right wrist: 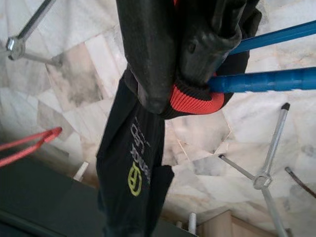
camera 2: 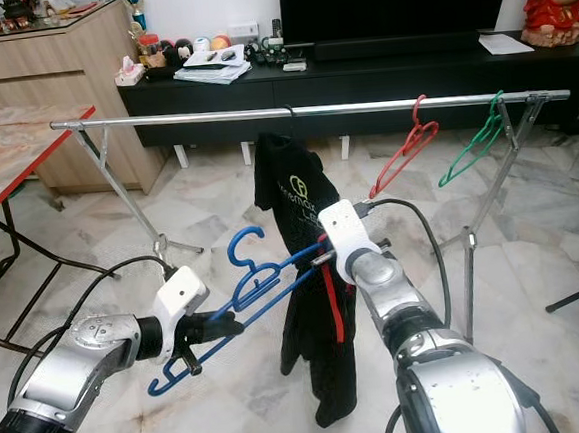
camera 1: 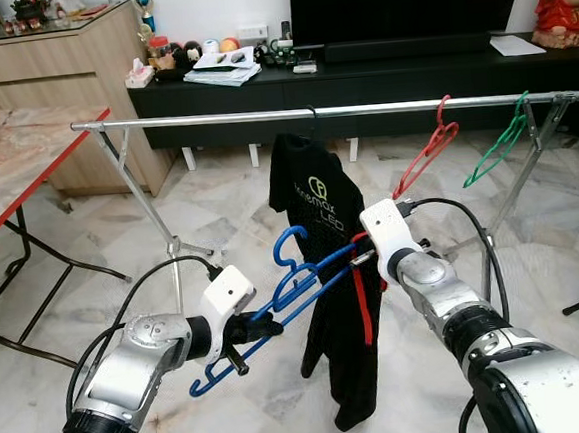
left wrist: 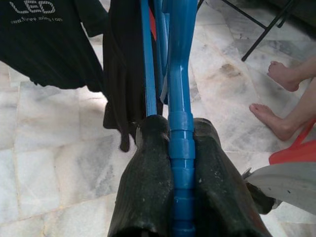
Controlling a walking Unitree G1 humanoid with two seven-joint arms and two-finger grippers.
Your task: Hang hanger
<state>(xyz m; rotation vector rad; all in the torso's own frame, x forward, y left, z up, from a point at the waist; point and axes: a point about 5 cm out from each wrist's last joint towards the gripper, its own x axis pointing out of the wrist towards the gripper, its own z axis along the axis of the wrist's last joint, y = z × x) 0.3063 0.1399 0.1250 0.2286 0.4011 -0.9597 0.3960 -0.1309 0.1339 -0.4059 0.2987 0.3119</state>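
A blue plastic hanger slants in front of me, below the silver rail of a clothes rack. My left gripper is shut on the hanger's lower left end; the left wrist view has the blue bar clamped between both fingers. My right gripper is at the hanger's other end, shut on the red-trimmed collar of a black garment that hangs down from it. Behind it, a black T-shirt with a yellow logo hangs on the rail.
A red hanger and a green hanger hang at the rail's right end. A red-edged table stands on the left, with a low black TV console behind the rack. A person's bare feet rest on the marble floor.
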